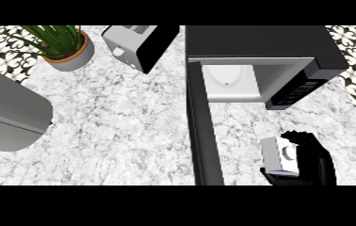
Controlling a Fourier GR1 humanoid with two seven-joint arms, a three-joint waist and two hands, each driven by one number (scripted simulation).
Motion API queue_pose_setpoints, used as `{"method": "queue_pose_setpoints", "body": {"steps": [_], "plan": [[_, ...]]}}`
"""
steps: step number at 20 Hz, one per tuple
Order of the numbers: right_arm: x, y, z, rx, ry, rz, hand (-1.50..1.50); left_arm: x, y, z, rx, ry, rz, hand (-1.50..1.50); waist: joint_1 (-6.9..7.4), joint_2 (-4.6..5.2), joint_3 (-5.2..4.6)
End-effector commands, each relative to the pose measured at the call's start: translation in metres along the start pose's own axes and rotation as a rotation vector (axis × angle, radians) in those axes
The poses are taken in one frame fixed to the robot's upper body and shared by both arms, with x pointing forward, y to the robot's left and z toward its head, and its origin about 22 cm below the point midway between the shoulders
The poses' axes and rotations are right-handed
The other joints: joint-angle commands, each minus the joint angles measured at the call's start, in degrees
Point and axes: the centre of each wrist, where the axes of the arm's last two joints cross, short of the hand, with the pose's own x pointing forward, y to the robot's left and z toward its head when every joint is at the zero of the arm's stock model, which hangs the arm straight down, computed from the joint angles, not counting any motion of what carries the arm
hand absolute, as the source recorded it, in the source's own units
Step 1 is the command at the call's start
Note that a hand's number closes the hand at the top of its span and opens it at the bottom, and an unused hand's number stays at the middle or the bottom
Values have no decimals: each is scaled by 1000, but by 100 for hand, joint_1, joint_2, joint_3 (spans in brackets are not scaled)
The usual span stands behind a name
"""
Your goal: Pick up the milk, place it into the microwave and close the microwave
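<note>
The milk [278,155], a white and grey carton, is at the lower right of the head view, over the counter in front of the microwave. My right hand [316,164] is curled round its right side, fingers over the top and thumb below. The microwave [257,44] stands at the back right with its cavity [233,81] exposed and a white turntable inside. Its dark door [205,131] swings out toward me, just left of the carton. My left hand does not show.
A silver toaster [139,44] stands at the back centre. A potted plant [66,48] is at the back left. A large grey rounded object [21,114] sits at the left edge. The marble counter [118,126] lies between it and the door.
</note>
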Motion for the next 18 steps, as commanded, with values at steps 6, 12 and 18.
{"method": "queue_pose_setpoints", "body": {"steps": [6,12,18], "plan": [[35,50,-34,-9,-25,45,150,8,-9,7,24,-7,26,-150,89,18,6],[16,68,-87,-4,19,74,150,7,12,-10,9,-11,23,-150,112,38,8],[-22,89,-89,-9,72,220,150,14,24,3,23,-13,11,-150,165,42,11]]}}
